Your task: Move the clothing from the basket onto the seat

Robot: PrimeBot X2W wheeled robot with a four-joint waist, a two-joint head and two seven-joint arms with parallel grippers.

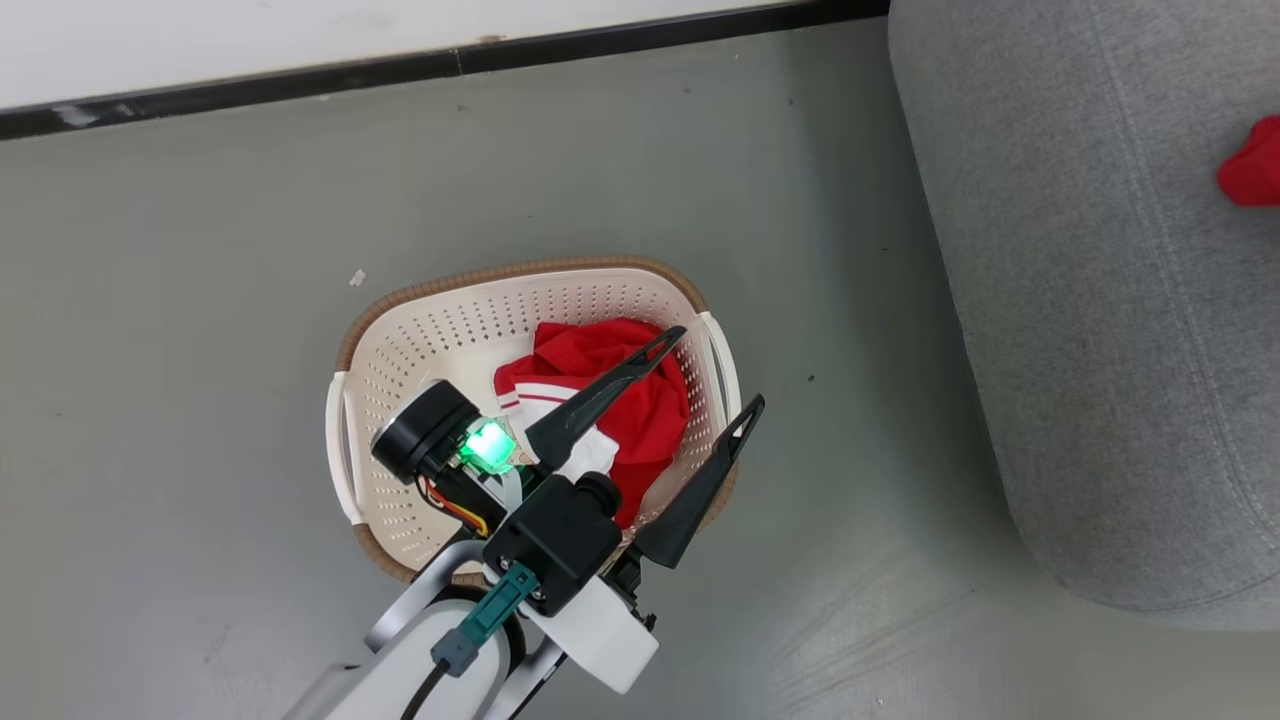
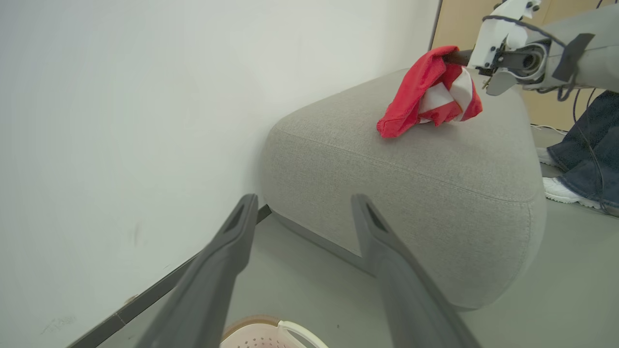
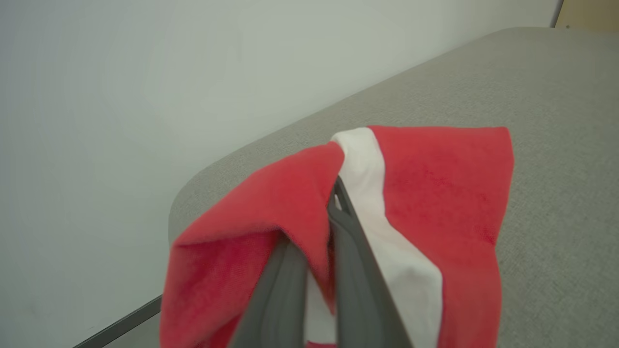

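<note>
The cream basket (image 1: 520, 275) stands on the grey floor with red-and-white clothing (image 1: 650, 420) bunched in its right half. My left gripper (image 1: 720, 366) is open high above that clothing, pointing nearly level toward the seat, one finger over the fabric and one over the right rim, holding nothing. In the left wrist view the left gripper's (image 2: 304, 199) fingers are spread, with the basket rim (image 2: 271, 333) below. My right gripper (image 3: 333, 193) is shut on another red-and-white piece of clothing (image 3: 435, 179) over the grey seat (image 3: 556, 87). That piece (image 2: 416, 92) droops to the seat's (image 2: 425, 183) top.
The seat (image 1: 1100, 300) stands to the right of the basket, with the held clothing (image 1: 1252, 165) at the frame edge. A white wall with a dark skirting strip (image 1: 400, 65) runs behind. A person's legs (image 2: 585, 154) stand past the seat's far side.
</note>
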